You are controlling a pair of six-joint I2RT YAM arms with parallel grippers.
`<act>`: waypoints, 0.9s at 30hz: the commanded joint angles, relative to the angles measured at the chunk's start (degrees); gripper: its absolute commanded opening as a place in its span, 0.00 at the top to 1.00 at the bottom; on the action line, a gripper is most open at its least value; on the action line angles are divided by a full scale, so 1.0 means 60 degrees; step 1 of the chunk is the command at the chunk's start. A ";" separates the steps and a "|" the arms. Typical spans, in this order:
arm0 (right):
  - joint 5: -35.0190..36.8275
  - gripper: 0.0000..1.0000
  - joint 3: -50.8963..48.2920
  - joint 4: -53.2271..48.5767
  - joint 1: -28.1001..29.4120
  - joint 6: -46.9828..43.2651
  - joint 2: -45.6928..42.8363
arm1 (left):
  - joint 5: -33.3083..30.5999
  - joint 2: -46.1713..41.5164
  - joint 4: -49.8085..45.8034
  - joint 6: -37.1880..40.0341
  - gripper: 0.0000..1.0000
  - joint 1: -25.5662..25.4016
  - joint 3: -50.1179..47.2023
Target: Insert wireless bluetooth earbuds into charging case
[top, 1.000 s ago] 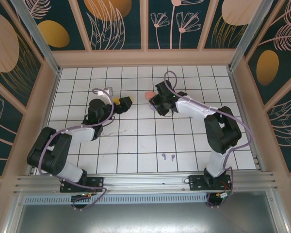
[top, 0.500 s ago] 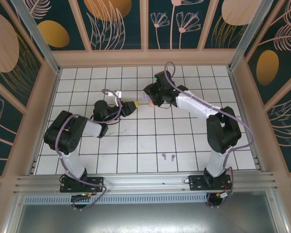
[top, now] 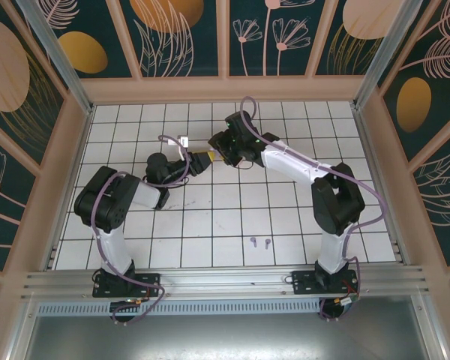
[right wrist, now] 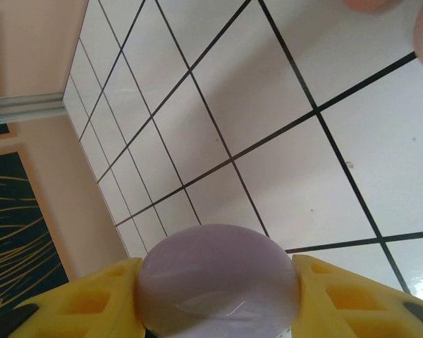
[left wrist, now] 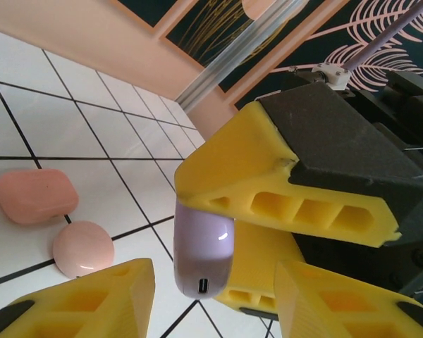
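Note:
A purple charging case (right wrist: 217, 285) is pinched between the yellow fingers of my right gripper (right wrist: 217, 304), which is shut on it above the tiles. In the top view that right gripper (top: 223, 152) meets my left gripper (top: 202, 160) at mid-table. From the left wrist, the case (left wrist: 203, 250) hangs port-down from the right gripper's fingers (left wrist: 268, 186). My left gripper (left wrist: 213, 276) has a finger on each side of it, with a gap showing on both sides. Two purple earbuds (top: 260, 242) lie on the tiles near the front.
Two pink cases (left wrist: 35, 196) (left wrist: 83, 248) lie on the white tiled floor below the grippers. Wooden walls ring the tiled table (top: 210, 225). Both arms reach inward from the near edge.
The left gripper swung right toward the right gripper and narrowed its jaws around the purple case. The right gripper carried the case leftward to meet it.

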 commanded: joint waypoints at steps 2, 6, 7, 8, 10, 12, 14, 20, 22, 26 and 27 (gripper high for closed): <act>-0.0092 0.68 0.0390 0.0131 0.0155 0.0108 0.0173 | -0.0103 0.0261 0.0644 -0.0137 0.56 0.0073 0.0239; -0.0106 0.68 0.0453 0.0184 0.0281 0.0173 0.0265 | -0.0159 0.0370 0.0834 -0.0227 0.61 0.0075 0.0277; -0.0121 0.68 0.0475 0.0200 0.0302 0.0186 0.0276 | -0.0188 0.0389 0.0860 -0.0241 0.61 0.0084 0.0290; -0.0121 0.68 0.0488 0.0190 0.0321 0.0189 0.0292 | -0.0203 0.0400 0.0875 -0.0266 0.61 0.0074 0.0292; -0.0121 0.68 0.0520 0.0186 0.0354 0.0200 0.0316 | -0.0225 0.0395 0.0940 -0.0283 0.63 0.0068 0.0307; -0.0106 0.68 0.0549 0.0172 0.0361 0.0204 0.0331 | -0.0257 0.0387 0.0955 -0.0273 0.65 0.0085 0.0307; -0.0106 0.68 0.0550 0.0172 0.0369 0.0204 0.0319 | -0.0266 0.0390 0.0970 -0.0255 0.70 0.0078 0.0325; -0.0019 0.69 0.0531 0.0172 0.0354 0.0203 0.0317 | -0.0262 0.0390 0.0970 -0.0255 0.72 0.0079 0.0292; -0.0011 0.68 0.0534 0.0197 0.0347 0.0222 0.0310 | -0.0261 0.0364 0.1006 -0.0240 0.77 0.0083 0.0252; 0.0011 0.68 0.0521 0.0258 0.0353 0.0259 0.0313 | -0.0224 0.0354 0.1036 -0.0261 0.90 0.0073 0.0248; -0.0003 0.68 0.0521 0.0308 0.0353 0.0276 0.0309 | -0.0200 0.0357 0.1057 -0.0283 0.91 0.0082 0.0250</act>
